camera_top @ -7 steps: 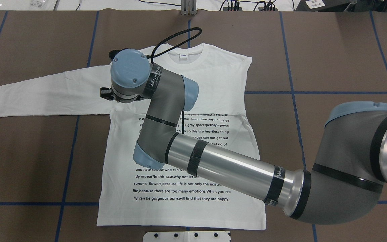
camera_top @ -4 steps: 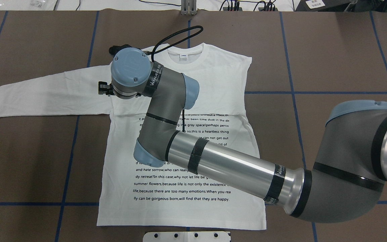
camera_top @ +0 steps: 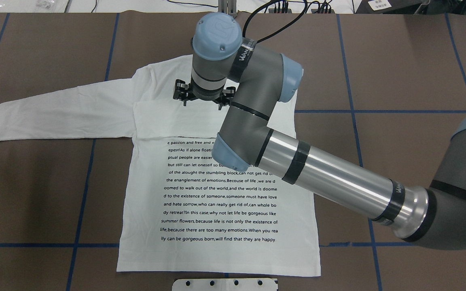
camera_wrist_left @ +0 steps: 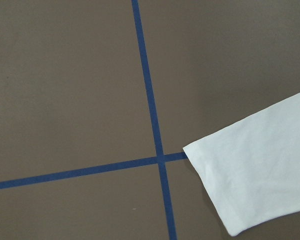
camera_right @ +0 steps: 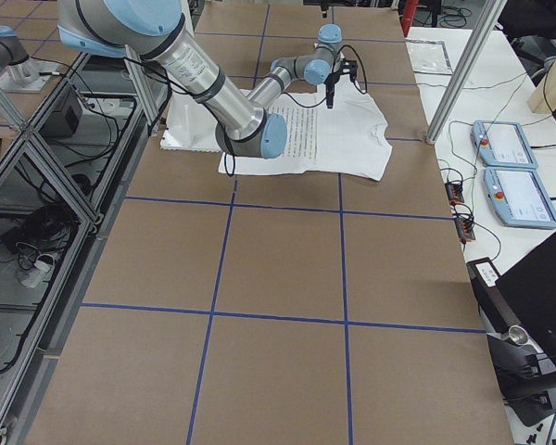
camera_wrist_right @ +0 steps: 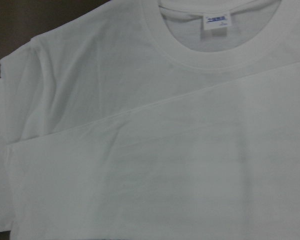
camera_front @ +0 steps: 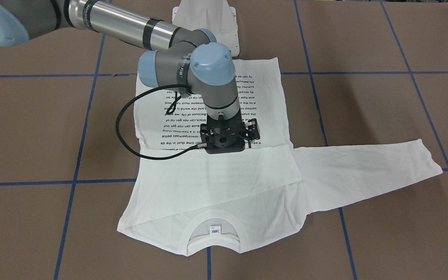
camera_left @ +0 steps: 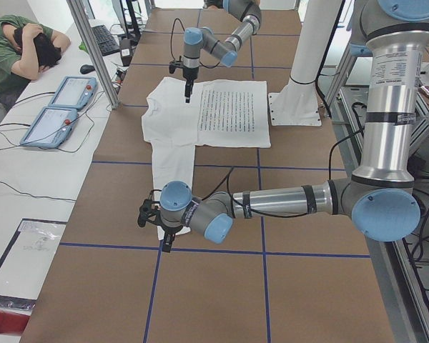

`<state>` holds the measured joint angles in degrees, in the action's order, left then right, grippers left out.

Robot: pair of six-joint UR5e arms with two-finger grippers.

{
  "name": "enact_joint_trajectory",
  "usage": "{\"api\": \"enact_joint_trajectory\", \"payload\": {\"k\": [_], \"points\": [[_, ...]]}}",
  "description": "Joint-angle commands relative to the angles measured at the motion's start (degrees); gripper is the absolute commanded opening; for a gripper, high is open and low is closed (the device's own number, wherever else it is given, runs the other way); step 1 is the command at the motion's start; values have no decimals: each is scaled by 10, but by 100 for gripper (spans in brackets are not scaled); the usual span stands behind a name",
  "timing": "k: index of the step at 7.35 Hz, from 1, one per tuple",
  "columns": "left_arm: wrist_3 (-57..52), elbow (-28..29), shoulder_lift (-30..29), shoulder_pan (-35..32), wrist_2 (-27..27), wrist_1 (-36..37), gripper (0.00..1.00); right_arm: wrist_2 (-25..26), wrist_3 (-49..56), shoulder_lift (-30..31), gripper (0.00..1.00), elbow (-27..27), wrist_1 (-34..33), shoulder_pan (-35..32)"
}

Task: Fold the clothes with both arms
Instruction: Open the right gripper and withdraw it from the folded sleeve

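Observation:
The white long-sleeved shirt (camera_top: 144, 226) lies flat, print side up, collar (camera_front: 213, 216) at the far side from the robot. One sleeve (camera_top: 156, 119) is folded across the chest. The other sleeve (camera_top: 55, 109) stretches out sideways. My right gripper (camera_top: 202, 97) hangs open above the upper chest, holding nothing; its wrist view shows the neck label (camera_wrist_right: 217, 21) and bare cloth. My left gripper (camera_left: 163, 239) hovers by the outstretched sleeve's cuff (camera_wrist_left: 255, 175); I cannot tell whether it is open or shut.
Blue tape lines (camera_top: 83, 190) cross the brown table. The white pedestal base (camera_top: 225, 284) stands at the robot's edge below the hem. A side table carries two teach pendants (camera_left: 64, 100), with a person (camera_left: 25, 46) resting there.
My right gripper has swung from the folded sleeve's end near the armpit over to the upper chest below the collar. The shirt has not moved.

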<state>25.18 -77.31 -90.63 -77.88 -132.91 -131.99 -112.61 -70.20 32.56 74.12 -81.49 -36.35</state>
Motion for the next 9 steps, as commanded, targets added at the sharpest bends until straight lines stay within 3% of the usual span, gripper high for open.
{"api": "enact_joint_trajectory", "payload": {"k": [1,2,5,7,9], "points": [[185,29,0,76,29,-109,100,-25,98,36,100,78,-150,-41],[235,29,0,111,58,-127,100,-26,161,53,100,100,-200,-65],[235,55,-14,129,85,-129,99,-86,278,186,100,209,-213,-149],[233,63,-18,129,114,-130,99,-87,279,199,100,219,-212,-150],[231,69,-23,129,122,-130,92,-87,279,200,100,220,-212,-150]]}}
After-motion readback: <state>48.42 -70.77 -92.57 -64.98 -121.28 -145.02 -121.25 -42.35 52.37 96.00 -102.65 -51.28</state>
